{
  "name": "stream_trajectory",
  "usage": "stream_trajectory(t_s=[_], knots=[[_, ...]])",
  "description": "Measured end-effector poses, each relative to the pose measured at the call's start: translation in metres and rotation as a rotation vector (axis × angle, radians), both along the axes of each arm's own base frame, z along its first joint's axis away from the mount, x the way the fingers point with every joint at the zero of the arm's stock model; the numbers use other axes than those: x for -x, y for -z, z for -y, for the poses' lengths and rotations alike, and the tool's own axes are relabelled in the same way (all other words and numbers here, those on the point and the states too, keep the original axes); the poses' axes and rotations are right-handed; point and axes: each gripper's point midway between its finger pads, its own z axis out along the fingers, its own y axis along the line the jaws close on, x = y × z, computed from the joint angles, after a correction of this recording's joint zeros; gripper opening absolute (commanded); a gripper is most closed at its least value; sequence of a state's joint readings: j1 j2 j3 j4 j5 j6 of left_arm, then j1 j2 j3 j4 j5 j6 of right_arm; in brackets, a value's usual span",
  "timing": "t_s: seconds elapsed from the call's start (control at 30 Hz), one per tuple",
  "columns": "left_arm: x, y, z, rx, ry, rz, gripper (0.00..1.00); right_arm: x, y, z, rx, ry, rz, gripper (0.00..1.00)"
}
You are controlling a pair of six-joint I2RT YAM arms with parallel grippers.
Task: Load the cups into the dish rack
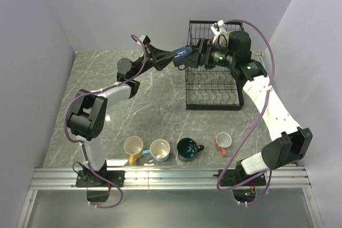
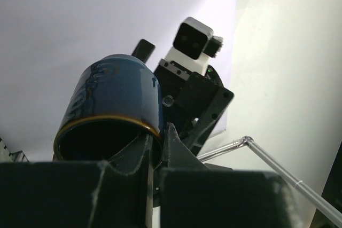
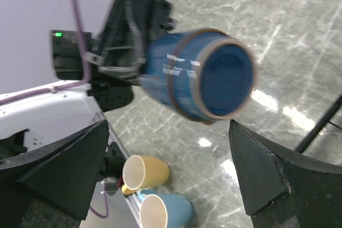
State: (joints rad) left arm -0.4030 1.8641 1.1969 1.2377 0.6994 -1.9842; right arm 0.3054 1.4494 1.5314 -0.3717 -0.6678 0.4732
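Observation:
My left gripper (image 1: 180,54) is shut on the rim of the dark navy blue mug (image 1: 184,53), one finger inside and one outside (image 2: 155,137), and holds it in the air just left of the black wire dish rack (image 1: 214,78). My right gripper (image 1: 199,55) is open and faces the mug's base (image 3: 206,78). Its fingers (image 3: 69,169) stand wide apart on either side and do not touch the mug. The yellow (image 1: 133,147), light blue (image 1: 159,150), dark teal (image 1: 188,149) and orange-pink (image 1: 223,142) mugs sit near the front edge. The olive-grey mug is out of view.
The rack stands at the back right by the right wall; its upper basket (image 1: 206,25) is behind the right wrist. A rack wire (image 2: 278,164) shows in the left wrist view. Yellow (image 3: 144,172) and light blue (image 3: 165,209) mugs lie below in the right wrist view.

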Motion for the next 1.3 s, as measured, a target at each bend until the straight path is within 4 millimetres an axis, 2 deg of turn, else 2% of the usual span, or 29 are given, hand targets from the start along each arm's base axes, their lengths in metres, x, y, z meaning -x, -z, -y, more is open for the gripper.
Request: stream_trajectory(t_s=[0.1,0.27,0.47,0.6,0.77,1.0,1.23,1.3], knots=[[0.004,-0.006,-0.001,0.004,0.002,0.013,0.00,-0.004,0.003,0.011,0.013,0.019,0.000,1.00],[0.010,-0.015,-0.002,0.013,0.006,0.033,0.01,-0.015,-0.004,0.035,0.001,0.077,0.016,1.00],[0.025,-0.019,0.014,0.020,0.051,0.046,0.00,-0.008,-0.027,0.023,-0.088,0.018,0.050,1.00],[0.030,-0.039,0.027,0.052,0.079,0.097,0.01,-0.005,-0.041,0.016,-0.136,-0.016,0.073,1.00],[0.030,-0.054,0.028,0.078,0.074,0.131,0.00,-0.002,-0.049,0.013,-0.163,-0.042,0.092,1.00],[0.032,-0.056,0.027,0.087,0.081,0.134,0.00,-0.002,-0.049,0.014,-0.176,-0.040,0.078,0.82],[0.035,-0.057,0.028,0.092,0.088,0.138,0.01,-0.002,-0.052,0.019,-0.242,-0.017,0.058,0.75],[0.035,-0.058,0.028,0.098,0.085,0.142,0.01,-0.003,-0.056,0.019,-0.261,-0.014,0.055,0.68]])
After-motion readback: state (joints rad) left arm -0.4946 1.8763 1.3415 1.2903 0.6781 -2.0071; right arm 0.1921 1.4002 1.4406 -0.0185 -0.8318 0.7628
